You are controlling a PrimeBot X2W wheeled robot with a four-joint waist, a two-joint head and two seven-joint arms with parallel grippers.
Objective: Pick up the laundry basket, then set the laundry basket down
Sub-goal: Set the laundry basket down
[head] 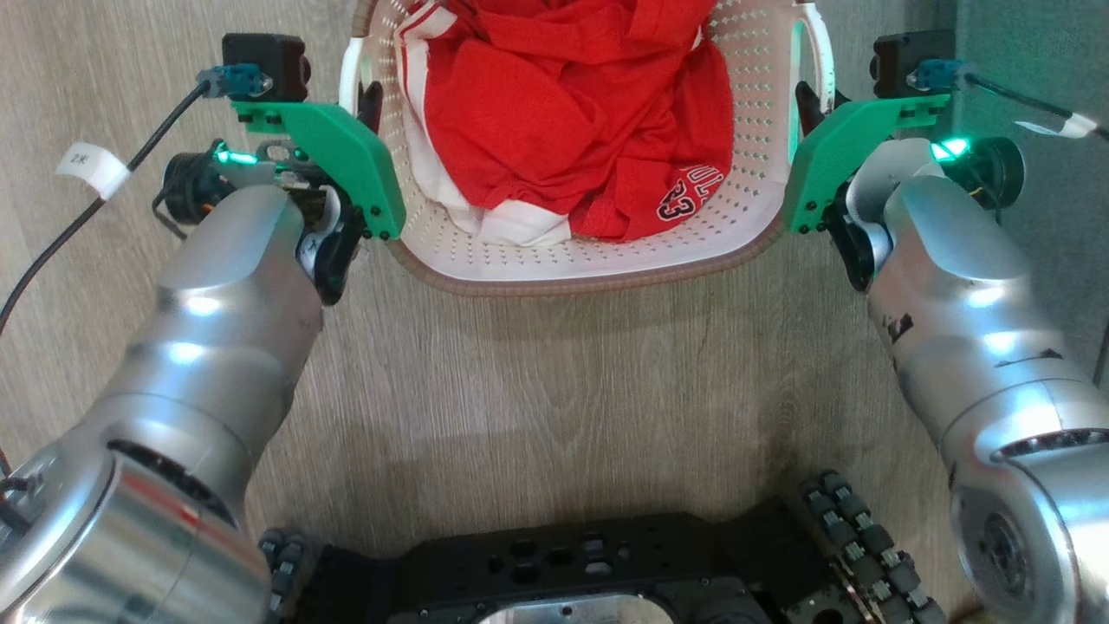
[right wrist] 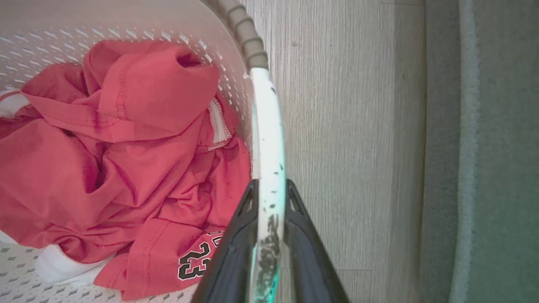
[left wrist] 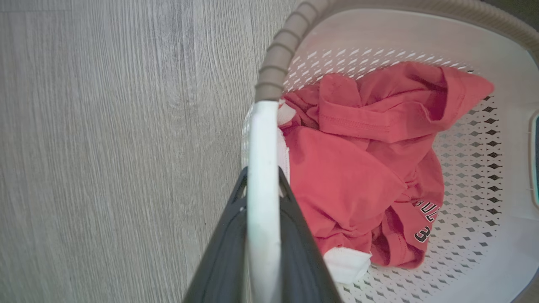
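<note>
The laundry basket (head: 589, 279) is cream-white with perforated walls and a brown woven-look rim, and it sits at the top middle of the head view between my two arms. A crumpled red jersey (head: 572, 113) with white trim lies inside it. My left gripper (head: 368, 95) is shut on the white left handle (left wrist: 263, 139), which runs between its dark fingers (left wrist: 227, 252). On the other side my right gripper (head: 810, 100) is shut on the scuffed white right handle (right wrist: 267, 126). Whether the basket rests on the floor I cannot tell.
Pale wood-grain floor (head: 554, 390) spreads around the basket. My black wheeled base (head: 563, 563) lies along the bottom edge of the head view. A grey-green rug (right wrist: 497, 147) borders the floor on the right. A labelled black cable (head: 91, 165) hangs beside my left wrist.
</note>
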